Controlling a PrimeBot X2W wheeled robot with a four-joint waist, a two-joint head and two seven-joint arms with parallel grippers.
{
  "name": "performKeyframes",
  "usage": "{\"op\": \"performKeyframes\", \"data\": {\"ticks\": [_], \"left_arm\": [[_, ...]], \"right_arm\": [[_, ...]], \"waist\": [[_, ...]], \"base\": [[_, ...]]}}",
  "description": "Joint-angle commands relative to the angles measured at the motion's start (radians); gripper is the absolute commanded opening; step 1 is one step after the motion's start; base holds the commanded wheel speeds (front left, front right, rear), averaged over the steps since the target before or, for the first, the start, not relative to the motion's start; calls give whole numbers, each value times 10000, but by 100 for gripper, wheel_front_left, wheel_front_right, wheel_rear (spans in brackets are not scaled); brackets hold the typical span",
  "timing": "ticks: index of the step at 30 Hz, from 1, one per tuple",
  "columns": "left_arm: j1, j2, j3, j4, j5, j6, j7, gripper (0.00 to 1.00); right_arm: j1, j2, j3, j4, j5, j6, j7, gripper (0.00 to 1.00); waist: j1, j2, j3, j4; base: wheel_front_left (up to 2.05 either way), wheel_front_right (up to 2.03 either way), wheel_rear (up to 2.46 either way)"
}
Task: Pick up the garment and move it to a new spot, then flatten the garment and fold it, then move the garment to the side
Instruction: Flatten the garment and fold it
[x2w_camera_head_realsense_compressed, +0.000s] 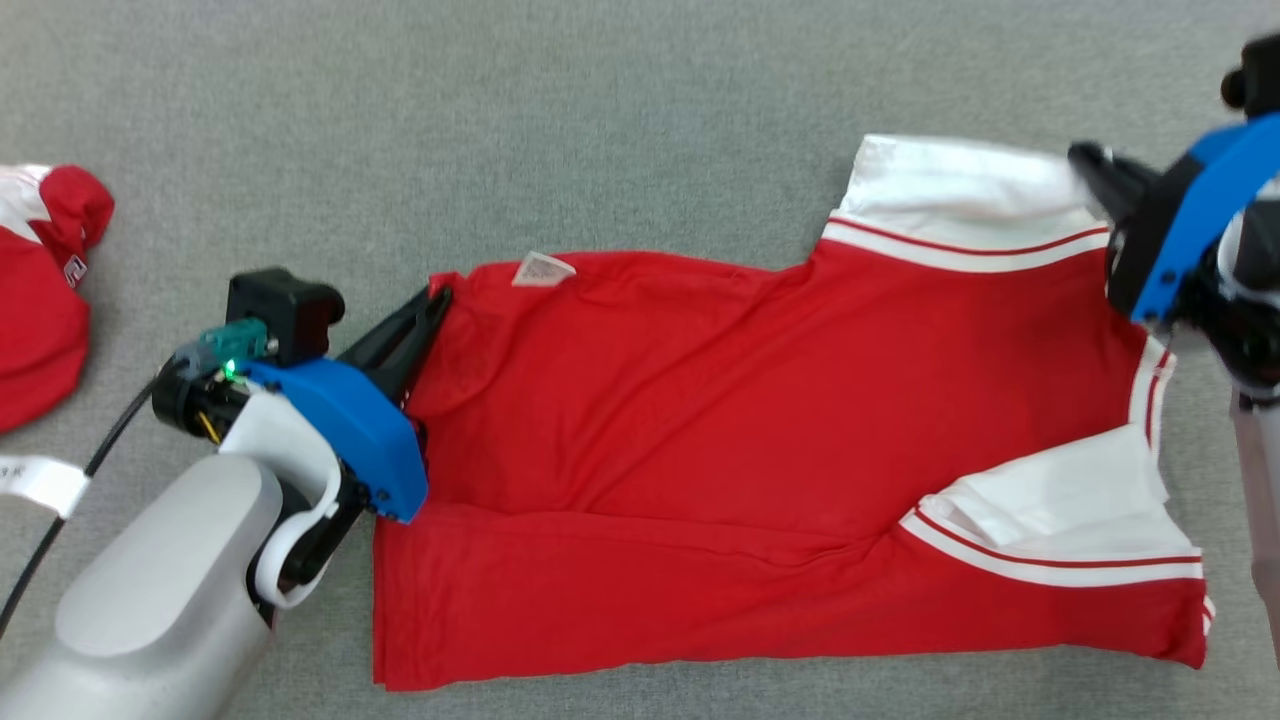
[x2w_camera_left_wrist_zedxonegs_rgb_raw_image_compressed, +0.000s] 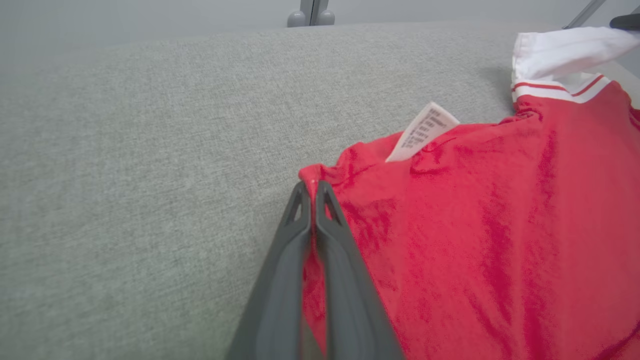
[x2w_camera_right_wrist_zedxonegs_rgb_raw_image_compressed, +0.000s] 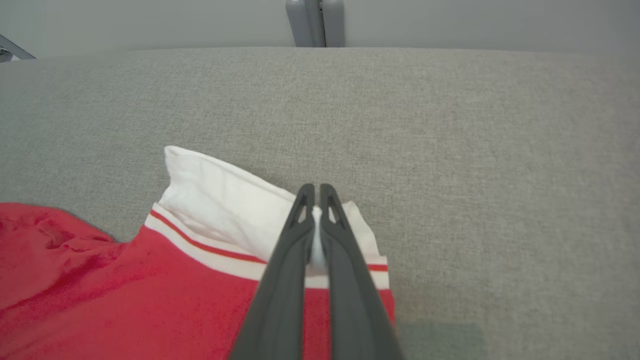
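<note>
Garment (x2w_camera_head_realsense_compressed: 720, 430), a red shirt with white sleeves trimmed in red and white stripes, is seen spread across the middle of a grey fabric surface (x2w_camera_head_realsense_compressed: 500, 120). Its hem lies toward the robot's left and its sleeves toward the right. A long crease is seen running along the part nearest the robot.

The left gripper (x2w_camera_head_realsense_compressed: 435, 300) is closed, and a far corner of the red hem is pinched between its two dark fingers; in the left wrist view (x2w_camera_left_wrist_zedxonegs_rgb_raw_image_compressed: 313, 187) red cloth is seen squeezed between them. The right gripper (x2w_camera_head_realsense_compressed: 1085, 160) is also closed, and the edge of the far white sleeve (x2w_camera_head_realsense_compressed: 950, 180) is clamped in it; in the right wrist view (x2w_camera_right_wrist_zedxonegs_rgb_raw_image_compressed: 315, 189) white cloth is seen caught between its fingers.

A white care label (x2w_camera_head_realsense_compressed: 543, 269) sticks out from the far edge of the garment, near the held corner. Lines of small print can be made out on it in the left wrist view (x2w_camera_left_wrist_zedxonegs_rgb_raw_image_compressed: 422, 131), but they cannot be read.

A second red and white garment (x2w_camera_head_realsense_compressed: 40, 300) lies crumpled at the far left, well apart. A white tag (x2w_camera_head_realsense_compressed: 35, 482) is wrapped around a black cable (x2w_camera_head_realsense_compressed: 110, 440) beside the left arm; its writing is too small to be read.
</note>
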Motion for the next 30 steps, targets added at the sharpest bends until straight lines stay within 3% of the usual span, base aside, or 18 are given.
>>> {"op": "performKeyframes", "data": {"ticks": [1,7,16,30], "left_arm": [[121,51,35,-25,21,-4,-102,0],[714,261,-47,109,256,115,-709,0],[1182,419,-197,652,883,129,-2078,0],[1597,783,-854,1434,2941,268,-3310,0]], "right_arm": [[297,-74,4,-109,89,1,16,0],[1819,-236,-196,-1286,514,1,470,0],[3688,63,-830,-2937,747,1,1282,0],[6426,1294,-2294,-5264,681,1,2513,0]], "waist": [[-2,-1,-219,-160],[-2,-1,-754,-311],[-2,-1,-1122,-445],[-2,-1,-1551,-485]], "base": [[0,0,0],[0,0,0],[0,0,0],[0,0,0]]}}
